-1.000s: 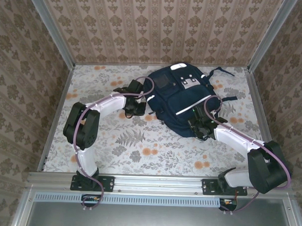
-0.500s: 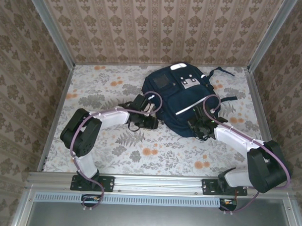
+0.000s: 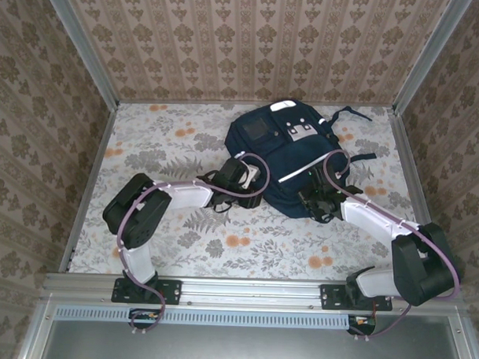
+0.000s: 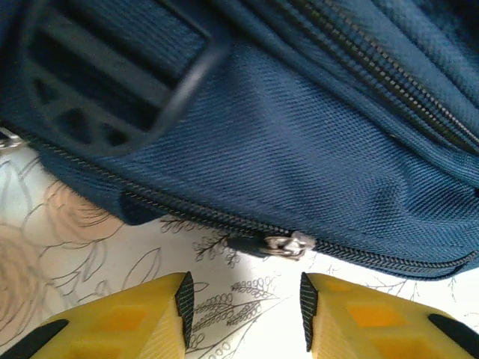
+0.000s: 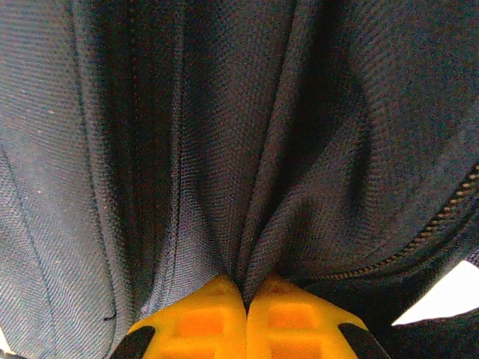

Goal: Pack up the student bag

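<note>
- The student bag is laid flat on the flowered bench, directly ahead of both sets of jaws.
- The left jaws are held partly apart with nothing between the yellow pads. The metal zipper pull on the bag's lower seam sits just ahead of the gap, close to the bench and not yet gripped.
- The right jaws are pressed shut on a fold of the bag's navy fabric, which is bunched up where the pads meet.
- The task is judged to be at a zip-handling step: the bag is held by the right jaws while the pull is lined up for the left ones.
- Nothing can be counted as packed from these views. Taking the pull and running the zip appear to be left to do.
- It cannot be told whether the zip track is being opened or closed, since the teeth look joined on both sides of the pull.
- The bag's interior is hidden.
- A dark ribbed shape above and left of the left jaws is too blurred to name.
- From overhead, both sets of jaws are covered by their own wrists and cables.
</note>
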Robot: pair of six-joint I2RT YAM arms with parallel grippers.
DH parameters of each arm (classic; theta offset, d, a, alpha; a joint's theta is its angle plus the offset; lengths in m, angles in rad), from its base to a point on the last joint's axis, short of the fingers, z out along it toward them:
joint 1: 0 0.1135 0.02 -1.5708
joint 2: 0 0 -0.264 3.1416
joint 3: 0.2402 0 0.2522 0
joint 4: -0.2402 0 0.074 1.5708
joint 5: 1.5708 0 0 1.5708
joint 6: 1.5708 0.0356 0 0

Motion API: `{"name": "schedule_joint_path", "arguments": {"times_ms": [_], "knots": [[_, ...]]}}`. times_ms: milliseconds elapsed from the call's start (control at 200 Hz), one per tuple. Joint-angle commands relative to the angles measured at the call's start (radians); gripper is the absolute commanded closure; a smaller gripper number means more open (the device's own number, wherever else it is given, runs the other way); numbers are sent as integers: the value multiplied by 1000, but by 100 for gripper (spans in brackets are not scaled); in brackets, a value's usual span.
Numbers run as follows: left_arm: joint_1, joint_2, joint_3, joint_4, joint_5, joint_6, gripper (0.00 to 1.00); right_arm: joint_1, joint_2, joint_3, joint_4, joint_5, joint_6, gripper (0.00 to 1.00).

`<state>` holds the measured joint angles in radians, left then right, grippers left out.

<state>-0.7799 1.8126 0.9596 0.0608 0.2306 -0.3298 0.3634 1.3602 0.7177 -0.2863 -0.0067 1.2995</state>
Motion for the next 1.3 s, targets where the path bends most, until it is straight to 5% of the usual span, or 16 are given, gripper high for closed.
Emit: {"name": "schedule_joint_path", "arguments": {"times_ms": [0, 195, 540, 830, 980, 1120, 1295], "knots": [[-18, 31, -4, 71, -13, 44, 57, -14, 57, -15, 14, 2, -25, 100], [-27, 65, 21, 72, -52, 43, 60, -14, 77, -29, 42, -26, -23, 100], [7, 13, 16, 17, -154, 80, 100, -21, 47, -28, -13, 31, -52, 100], [49, -38, -22, 12, -167, 80, 100, -38, -1, -23, -53, 80, -72, 100], [45, -32, -22, 56, -63, 74, 100, -39, 6, -24, -38, 56, -77, 100], [7, -35, -66, 163, -18, 83, 68, -42, 17, -23, -32, 32, -82, 100], [-16, -26, -74, 202, -75, 118, 59, -49, 20, -24, -28, 16, -89, 100]]}}
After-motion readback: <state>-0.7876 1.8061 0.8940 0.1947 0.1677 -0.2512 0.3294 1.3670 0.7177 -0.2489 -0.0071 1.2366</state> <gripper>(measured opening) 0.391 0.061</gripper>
